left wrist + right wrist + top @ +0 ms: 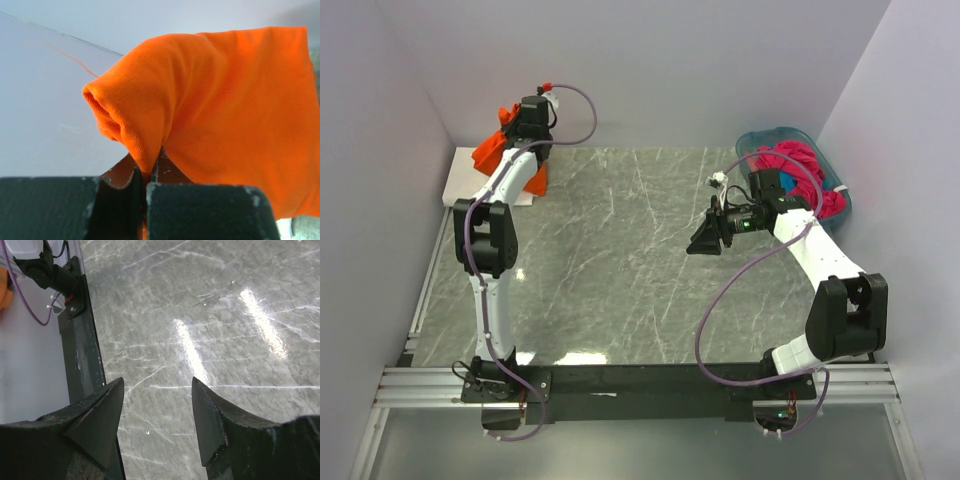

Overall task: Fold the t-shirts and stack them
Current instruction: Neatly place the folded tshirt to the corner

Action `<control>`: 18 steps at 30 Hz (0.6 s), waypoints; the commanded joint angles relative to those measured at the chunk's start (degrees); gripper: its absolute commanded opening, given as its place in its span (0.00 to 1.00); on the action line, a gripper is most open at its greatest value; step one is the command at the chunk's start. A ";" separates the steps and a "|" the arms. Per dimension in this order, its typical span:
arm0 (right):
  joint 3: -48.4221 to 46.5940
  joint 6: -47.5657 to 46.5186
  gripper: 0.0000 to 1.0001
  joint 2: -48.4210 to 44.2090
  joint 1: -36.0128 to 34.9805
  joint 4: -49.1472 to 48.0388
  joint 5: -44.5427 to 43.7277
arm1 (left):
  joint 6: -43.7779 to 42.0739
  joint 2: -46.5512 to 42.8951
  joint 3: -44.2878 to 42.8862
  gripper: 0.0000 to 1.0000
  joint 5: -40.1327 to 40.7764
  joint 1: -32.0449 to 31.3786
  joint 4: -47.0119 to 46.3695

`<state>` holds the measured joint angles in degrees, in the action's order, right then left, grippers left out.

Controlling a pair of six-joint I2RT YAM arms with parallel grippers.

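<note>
- The bright orange soft cloth t-shirt [225,100] is pinched in the left claw [148,172], whose jaws are pressed together on a bunched fold. It is held up at the far left corner of the grey marbled bench [620,260], above a flat white rectangle [458,188] — whether that is cloth or board cannot be told.
- The step in hand is judged to be the setting-down of the orange shirt at the stacking spot. How neatly it is folded cannot be made out, as the cloth hangs crumpled.
- The next move calls for the shirt to be lowered flat and squared before it is let go.
- The right claw [157,390] is spread and empty, hovering over bare bench right of the middle.
- A teal plastic basket [770,135] stands at the far right corner, with magenta cloth t-shirts [800,160] heaped in it — these are judged yet to be folded.
- Little room is left around the left arm by the two walls close beside it.
</note>
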<state>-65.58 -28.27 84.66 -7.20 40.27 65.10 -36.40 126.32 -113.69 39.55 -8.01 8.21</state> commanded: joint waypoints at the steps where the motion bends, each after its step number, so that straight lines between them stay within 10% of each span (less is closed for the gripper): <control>1: -2.27 -0.91 0.64 0.15 0.35 0.86 1.70 | -1.30 0.15 -3.82 0.00 -1.40 0.89 -2.23; 18: -2.71 -1.52 0.64 0.94 0.35 2.18 2.49 | -2.71 5.77 -5.05 0.00 -1.84 4.84 -7.33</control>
<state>-65.67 -28.60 85.01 -7.20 41.67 65.98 -38.11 131.76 -115.26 38.37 -3.51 5.06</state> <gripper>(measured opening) 0.639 0.051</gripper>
